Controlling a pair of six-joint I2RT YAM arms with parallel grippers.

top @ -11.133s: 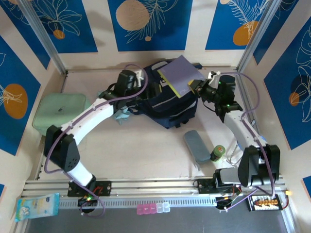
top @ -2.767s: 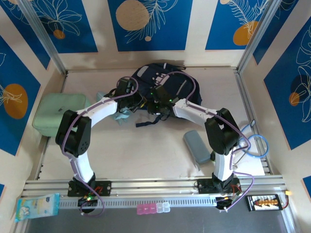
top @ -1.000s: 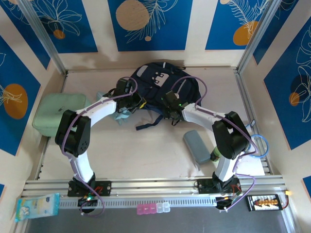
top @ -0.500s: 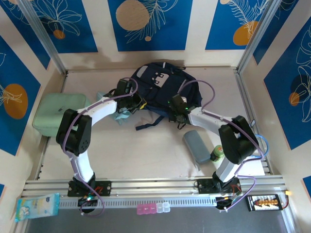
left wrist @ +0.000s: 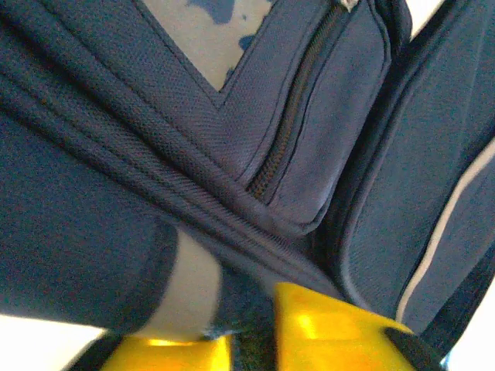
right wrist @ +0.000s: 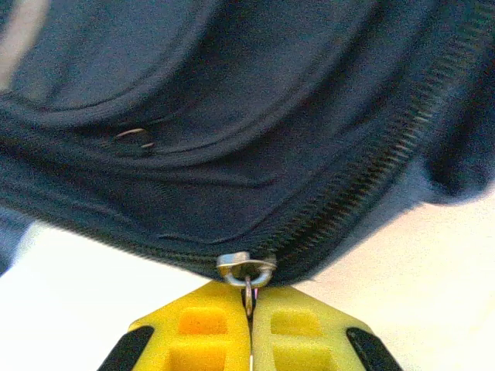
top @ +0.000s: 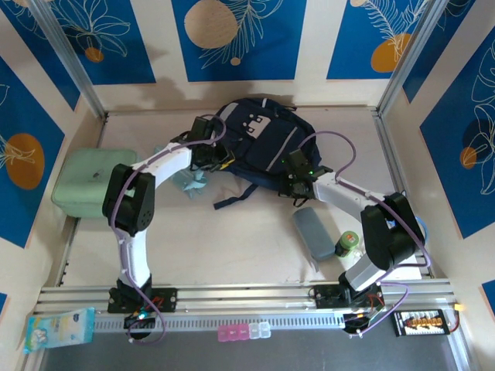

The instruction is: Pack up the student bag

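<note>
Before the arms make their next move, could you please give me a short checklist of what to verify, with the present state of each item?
1. Right hand shut on the zipper pull: ok.
2. Left hand has a firm grip on the bag: cannot tell. Fabric lies between its fingers, but whether they press on it is unclear.
3. Zipper track beside the pull free of caught fabric: ok.
4. Zipper shut over its whole length: cannot tell, because much of it is hidden.
5. Pouch inside the bag: not ok. It lies on the table.
</note>
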